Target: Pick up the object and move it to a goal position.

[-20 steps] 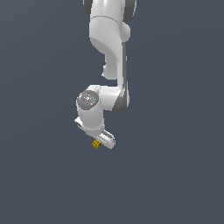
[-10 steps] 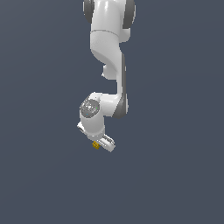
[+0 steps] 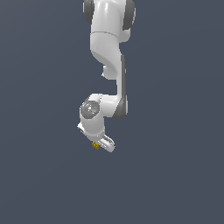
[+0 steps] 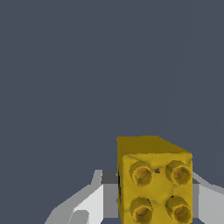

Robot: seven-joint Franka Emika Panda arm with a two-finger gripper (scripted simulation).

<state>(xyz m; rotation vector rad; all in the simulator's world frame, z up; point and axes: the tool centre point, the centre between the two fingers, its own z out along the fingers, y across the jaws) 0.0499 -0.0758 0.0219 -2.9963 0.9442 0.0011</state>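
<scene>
Gripper [image 3: 99, 145] pinches the yellow studded block [image 3: 95, 145] between its fingers [image 4: 89, 202]. Versus 0.5 s ago: arm and block sit at about the same height in the exterior view, grasp unchanged.

We see the arm [image 3: 108, 65] as smooth white shells with a soft satin sheen, like moulded plastic, and darker grey matt bands at its joints. The round cap on the lower joint [image 3: 90, 109] looks grey and faintly metallic, with a dull highlight. The gripper [image 3: 101, 144] shares the same white, smooth finish, and its jaws read as flat, matt white and grey faces in the wrist view. The block [image 4: 153, 181] looks like mustard-yellow plastic, slightly mottled and uneven rather than glossy, with four round raised studs on one face, shaded darker around their rims. The background is a flat, matt slate-grey without texture.
</scene>
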